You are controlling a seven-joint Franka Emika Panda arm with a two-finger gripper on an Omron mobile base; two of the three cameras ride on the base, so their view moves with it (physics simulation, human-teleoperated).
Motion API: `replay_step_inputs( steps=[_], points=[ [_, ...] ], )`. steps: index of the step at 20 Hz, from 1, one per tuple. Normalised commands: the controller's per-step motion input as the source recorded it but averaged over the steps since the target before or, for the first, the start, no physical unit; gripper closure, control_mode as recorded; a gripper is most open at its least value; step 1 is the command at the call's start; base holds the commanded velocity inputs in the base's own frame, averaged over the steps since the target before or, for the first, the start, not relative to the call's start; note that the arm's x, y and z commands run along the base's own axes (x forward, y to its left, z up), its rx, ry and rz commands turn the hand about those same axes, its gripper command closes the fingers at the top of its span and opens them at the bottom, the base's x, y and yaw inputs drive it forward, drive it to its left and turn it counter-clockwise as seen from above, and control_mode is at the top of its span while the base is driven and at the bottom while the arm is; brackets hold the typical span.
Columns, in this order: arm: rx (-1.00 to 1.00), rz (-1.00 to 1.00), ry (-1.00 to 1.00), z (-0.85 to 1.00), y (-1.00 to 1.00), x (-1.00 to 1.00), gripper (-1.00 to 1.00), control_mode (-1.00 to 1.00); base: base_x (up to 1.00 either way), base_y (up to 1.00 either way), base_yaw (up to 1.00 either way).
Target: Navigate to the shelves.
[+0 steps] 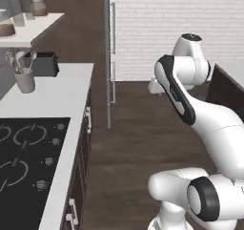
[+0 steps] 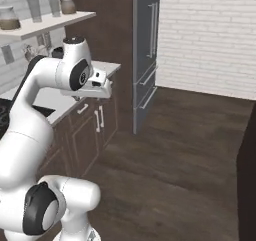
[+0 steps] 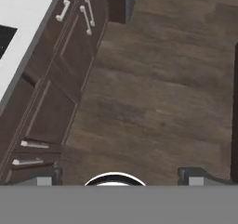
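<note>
Gripper (image 3: pixel 119 177) fingers stand wide apart, holding nothing, above the wood floor (image 3: pixel 158 102). We see the shelves (image 2: pixel 47 24), a thin off-white board carrying jars and glasses, above the worktop's (image 1: pixel 57 95) far edge.

White counter (image 1: pixel 57 98): carries a black cooktop (image 1: pixel 28 150) at the near end, a grey utensil holder (image 1: pixel 25 80) with utensils, and a dark toaster (image 1: pixel 44 64) behind it. Dark brown base cabinets (image 3: pixel 60 74) with pale bar handles beneath. Tall grey refrigerator (image 2: pixel 146 50) past the counter's far end. White brick wall (image 2: pixel 205 35). Dark wood floor (image 3: pixel 158 93).
</note>
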Motion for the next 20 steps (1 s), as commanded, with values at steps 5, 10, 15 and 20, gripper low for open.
replay_step_inputs(
  steps=[5,10,15,20],
  points=[
    [0.0,0.0,0.0,0.0,0.0,0.0,-1.0,1.0,1.0,-0.1,0.43],
    [0.0,0.0,0.0,0.0,0.0,0.0,-1.0,1.0,1.0,-0.32,0.41],
    [0.0,0.0,0.0,0.0,0.0,0.0,-1.0,1.0,1.0,-0.36,0.41],
    [0.0,0.0,0.0,0.0,0.0,0.0,-1.0,1.0,1.0,-0.42,0.43]
  ],
)
